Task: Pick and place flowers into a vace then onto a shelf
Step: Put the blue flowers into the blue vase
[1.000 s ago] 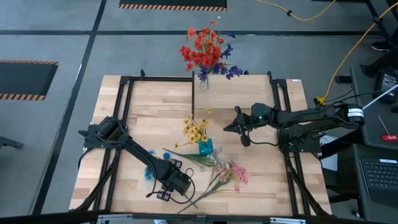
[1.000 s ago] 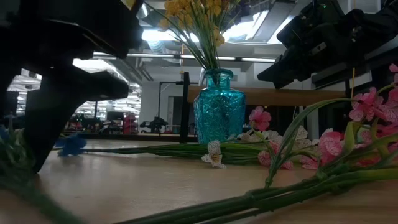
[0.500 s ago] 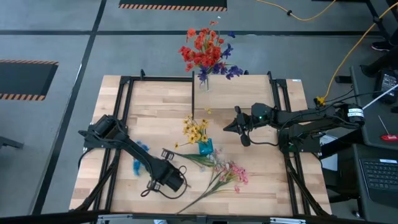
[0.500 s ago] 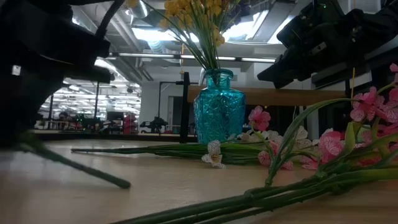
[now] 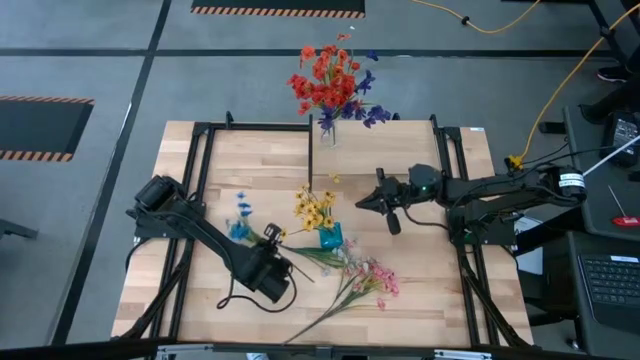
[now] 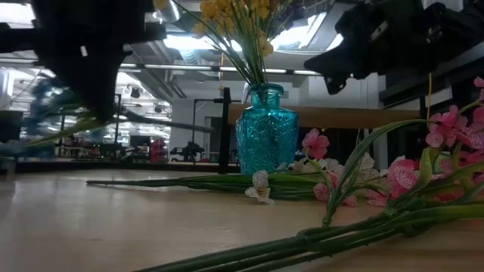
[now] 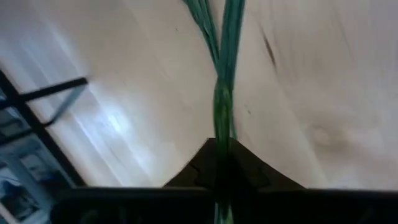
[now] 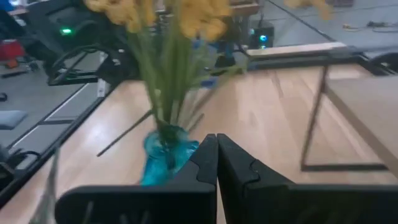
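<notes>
My left gripper (image 5: pixel 268 256) is shut on a blue flower's thin green stalk (image 6: pixel 151 121), above the table's near left part. The blue blooms (image 5: pixel 240 215) lie toward the left. A teal glass vase (image 5: pixel 330 238) stands mid-table on its base with yellow flowers (image 5: pixel 315 208) in it. Pink flowers (image 5: pixel 370 275) and other green stems (image 5: pixel 320 257) lie flat on the table beside it. My right gripper (image 5: pixel 362 206) hovers shut to the vase's right, holding nothing. The shelf (image 6: pixel 325 117) stands behind the vase. My left gripper pinches the blue flower's stalk (image 7: pixel 221 124) between its two fingers, part way along it. The fingers slant down from above. The flower is lifted clear of the table and lies nearly level, its blooms (image 6: pixel 38 106) to the left and its bare end (image 6: pixel 204 128) to the right.
A clear vase (image 5: pixel 328 130) with red and blue flowers (image 5: pixel 328 82) stands at the table's far edge. Black frame rails (image 5: pixel 190 200) run along both sides of the table. The shelf's black legs (image 8: pixel 317 118) stand left and right of the teal vase (image 8: pixel 163 155).
My left gripper has taken hold of the blue flower's stalk, risen and gone toward the far edge, turning as it went. The flower lay on the table, then tilted with one end down. It is now lifted clear and nearly level.
</notes>
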Available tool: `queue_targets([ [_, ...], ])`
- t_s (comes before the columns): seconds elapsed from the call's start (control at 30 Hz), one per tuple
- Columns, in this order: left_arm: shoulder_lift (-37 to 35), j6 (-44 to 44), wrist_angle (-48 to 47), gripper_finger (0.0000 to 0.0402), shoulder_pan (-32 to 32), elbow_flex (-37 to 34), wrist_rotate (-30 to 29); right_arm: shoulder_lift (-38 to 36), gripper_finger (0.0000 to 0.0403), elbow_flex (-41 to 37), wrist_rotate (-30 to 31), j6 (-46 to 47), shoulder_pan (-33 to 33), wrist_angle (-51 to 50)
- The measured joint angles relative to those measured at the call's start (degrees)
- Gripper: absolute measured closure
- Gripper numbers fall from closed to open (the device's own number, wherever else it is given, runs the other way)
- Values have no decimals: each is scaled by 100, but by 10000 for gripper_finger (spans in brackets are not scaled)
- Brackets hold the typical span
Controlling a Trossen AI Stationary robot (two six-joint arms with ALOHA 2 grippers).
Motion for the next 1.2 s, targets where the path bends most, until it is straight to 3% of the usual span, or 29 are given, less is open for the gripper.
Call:
queue_targets([
  [0.27,-27,380,7,392,-112,2,-378,-22,399,577,59,-116,762,-902],
  [0.47,-27,449,5,392,-298,7,-802,-20,401,1091,1613,-161,1717,-1932],
  [0.77,-27,874,-3,392,-691,170,-1440,68,401,1146,2841,147,2968,-1545],
  [0.97,-29,879,-4,392,-916,584,-1863,729,401,1174,2908,148,3251,-359],
  [1.2,-34,1288,-22,391,-1142,809,-2273,1796,399,2333,2911,114,3249,-859],
])
